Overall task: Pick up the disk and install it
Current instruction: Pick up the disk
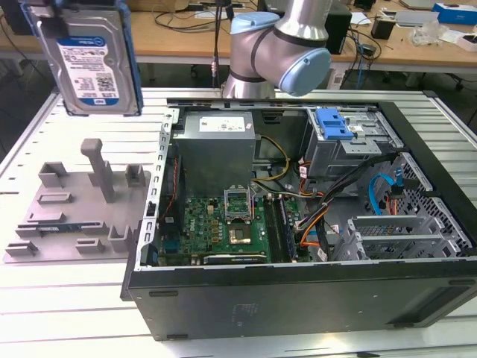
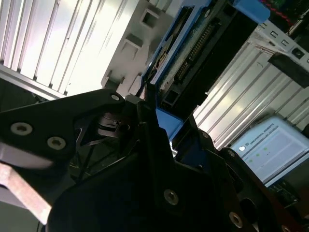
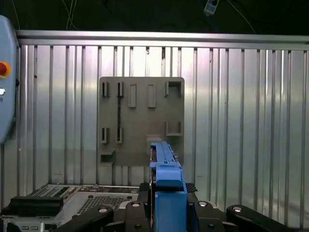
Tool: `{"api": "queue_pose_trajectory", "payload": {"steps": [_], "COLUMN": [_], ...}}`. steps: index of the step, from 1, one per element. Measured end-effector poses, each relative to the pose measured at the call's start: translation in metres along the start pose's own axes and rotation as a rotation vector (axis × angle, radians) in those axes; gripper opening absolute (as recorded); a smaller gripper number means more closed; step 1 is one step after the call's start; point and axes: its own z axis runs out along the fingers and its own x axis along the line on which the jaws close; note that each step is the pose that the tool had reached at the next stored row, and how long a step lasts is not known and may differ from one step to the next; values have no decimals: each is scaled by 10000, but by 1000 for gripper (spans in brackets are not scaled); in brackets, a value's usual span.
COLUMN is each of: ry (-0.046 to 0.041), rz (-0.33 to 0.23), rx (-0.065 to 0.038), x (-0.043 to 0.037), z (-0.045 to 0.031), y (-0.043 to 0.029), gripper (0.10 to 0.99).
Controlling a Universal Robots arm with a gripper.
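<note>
The disk (image 1: 93, 63), silver with a blue-and-white label and a blue carrier frame, hangs upright in the air at the exterior view's far left, high above the grey fixture plate (image 1: 74, 212). My gripper (image 1: 54, 16) is shut on its upper end. In the first wrist view the disk (image 3: 165, 166) appears edge-on, clamped between the black fingers (image 3: 130, 210), with the fixture plate (image 3: 140, 116) straight beneath. The second wrist view shows the disk's connector side (image 2: 198, 53) held in the gripper (image 2: 161, 116).
An open computer case (image 1: 298, 302) lies on the slatted metal table (image 1: 67, 313), to the exterior view's right of the fixture. Inside are a motherboard (image 1: 223, 224), a power supply (image 1: 216, 145), cables and a drive cage with a blue latch (image 1: 333, 123). The arm's base (image 1: 276, 52) stands behind the case.
</note>
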Motion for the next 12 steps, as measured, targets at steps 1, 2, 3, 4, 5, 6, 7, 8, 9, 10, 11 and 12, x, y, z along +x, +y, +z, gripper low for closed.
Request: {"api": "queue_pose_trajectory", "payload": {"steps": [1,2,3,4,5,6,7,8,9,10,11,12], "ry": [0,0,0,1,0,0,0,0,0,0,1,0], "rz": [-2,-1,1,-1,-2,1,-1,-2,-1,0,-2,1], "rx": [-1,0,0,-1,0,0,0,0,-1,0,0,0], "x": [33,48,67,89,106,123,139,159,175,197,215,248], "z": [-1,-2,-2,-3,-3,-4,-4,-4,-5,-5,-6,-6], "y": [-86,-127,-175,-230,-271,-310,-350,-394,-428,-472,-506,-564], "gripper": [365,365,365,365,365,365,365,365,365,365,365,365]}}
